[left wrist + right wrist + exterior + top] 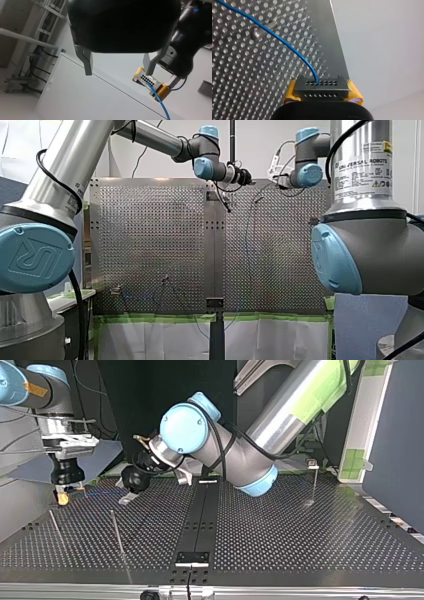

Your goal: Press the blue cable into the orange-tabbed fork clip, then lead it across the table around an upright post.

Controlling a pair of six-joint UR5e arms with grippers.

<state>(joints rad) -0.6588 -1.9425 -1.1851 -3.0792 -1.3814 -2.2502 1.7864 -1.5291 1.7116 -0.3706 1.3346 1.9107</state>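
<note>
My right jaws, clamping the connector (322,88), should hold the cable (277,40) taut so my wide, empty left jaws can take it.

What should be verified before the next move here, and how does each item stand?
1. Hold: my right gripper clamps the connector block: ok.
2. Cable end: the blue cable enters the block: ok.
3. Free arm: my left gripper open and empty: ok.
4. Clip: cable pressed into the orange-tabbed fork clip: cannot tell, clip not made out.
5. Routing: cable around the upright post: cannot tell, it runs past the post.
</note>
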